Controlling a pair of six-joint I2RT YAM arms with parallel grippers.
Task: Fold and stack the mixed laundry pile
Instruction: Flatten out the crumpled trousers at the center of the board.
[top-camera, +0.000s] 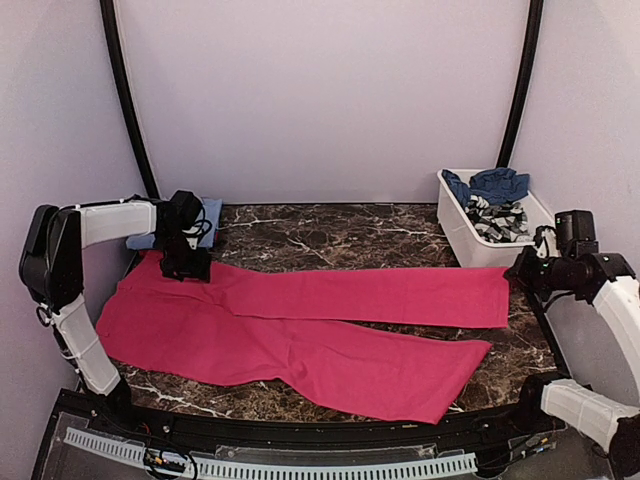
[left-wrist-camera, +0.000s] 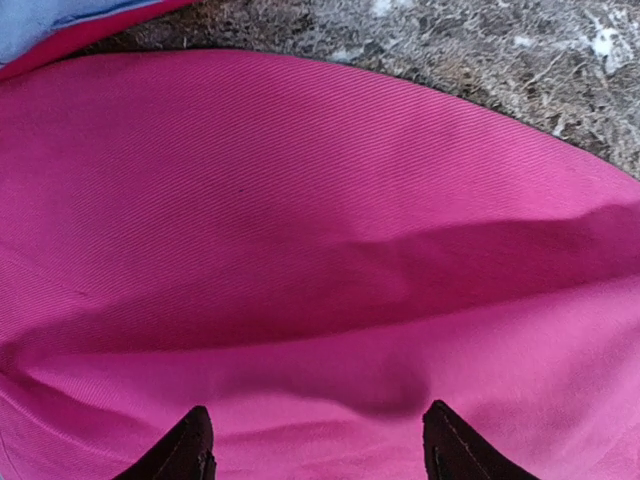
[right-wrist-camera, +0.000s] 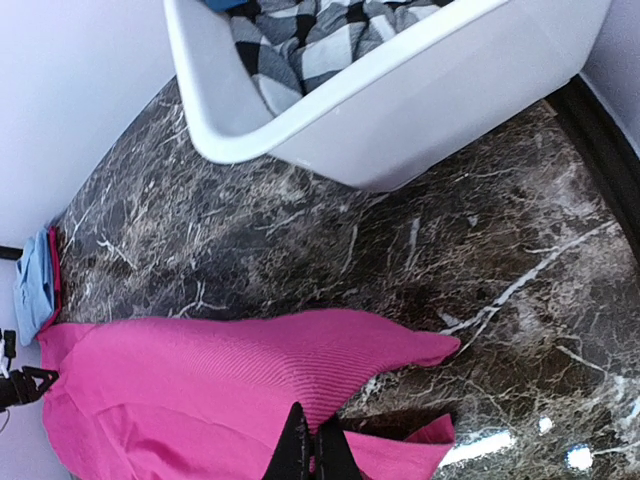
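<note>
A large magenta-pink garment (top-camera: 300, 325), a pair of trousers, lies spread flat across the marble table (top-camera: 330, 235), legs pointing right. My left gripper (top-camera: 186, 266) hovers over its waist end at the far left; in the left wrist view the gripper (left-wrist-camera: 318, 445) stands open, only rumpled pink cloth (left-wrist-camera: 300, 250) beneath. My right gripper (right-wrist-camera: 318, 452) is shut on the upper leg's hem, pink cloth (right-wrist-camera: 230, 380) pinched between its tips. A light blue shirt (top-camera: 207, 222) lies folded behind the left gripper. A navy garment (top-camera: 490, 185) and a grey-and-white patterned one (top-camera: 497, 218) sit in the tub.
A white plastic tub (top-camera: 468, 245) stands at the back right corner, close beside the right gripper (top-camera: 522, 272); its wall (right-wrist-camera: 420, 110) looms just beyond the hem. Bare marble (right-wrist-camera: 300, 240) shows between tub and trousers. Black frame rails run along the table's edges.
</note>
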